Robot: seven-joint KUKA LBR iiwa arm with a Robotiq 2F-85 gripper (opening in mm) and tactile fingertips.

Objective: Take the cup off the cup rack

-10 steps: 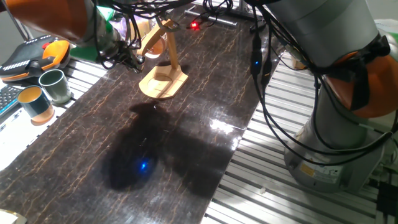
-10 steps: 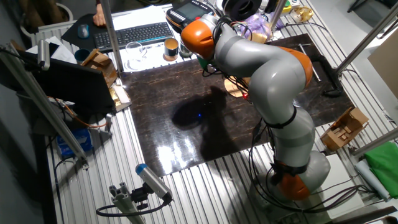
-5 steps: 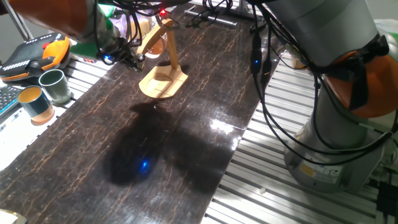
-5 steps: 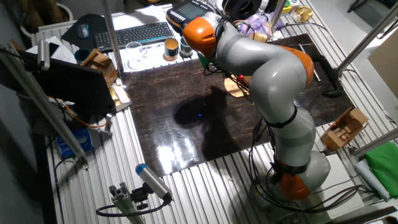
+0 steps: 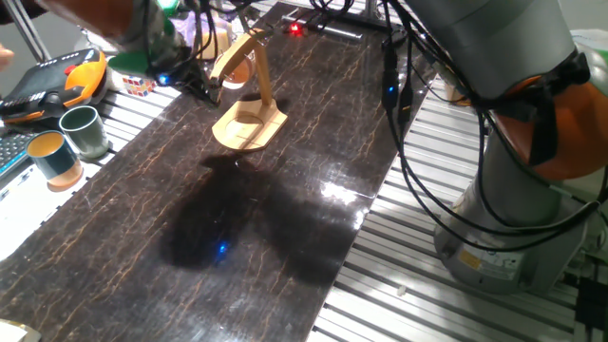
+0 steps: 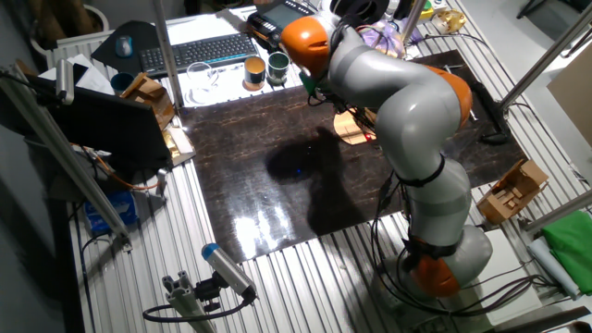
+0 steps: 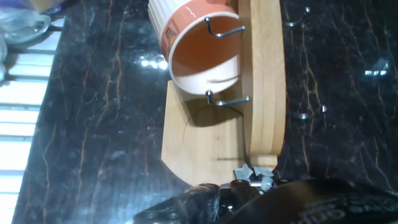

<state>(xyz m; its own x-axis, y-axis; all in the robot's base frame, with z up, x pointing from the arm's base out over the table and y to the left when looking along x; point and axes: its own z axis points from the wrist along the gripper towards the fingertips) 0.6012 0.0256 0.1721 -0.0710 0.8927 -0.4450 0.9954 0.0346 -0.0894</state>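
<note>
The cup (image 7: 200, 42) hangs mouth-first between two wire hooks on the cup rack (image 7: 264, 81). It has a ribbed pale outside and a salmon-orange inside. The cup rack is light wood, with a flat base (image 5: 249, 125) and a curved upright arm (image 5: 258, 71). My gripper (image 5: 201, 85) is just left of the rack's arm, well above the dark tabletop, apart from the cup. The dark hand body (image 7: 261, 199) and silver fingertips show at the bottom of the hand view, and the jaws are shut. In the other fixed view the arm (image 6: 370, 74) hides the gripper and the cup.
A dark green cup (image 5: 85, 131) and a teal cup with tan inside (image 5: 52, 157) stand on the slatted surface at the left. An orange-black controller (image 5: 57, 81) and a keyboard (image 6: 199, 51) lie beyond them. Cables (image 5: 408, 114) hang over the right edge by the robot base (image 5: 513, 228).
The gripper and the orange arm section have shifted a little. The cup and the rack have not moved.
</note>
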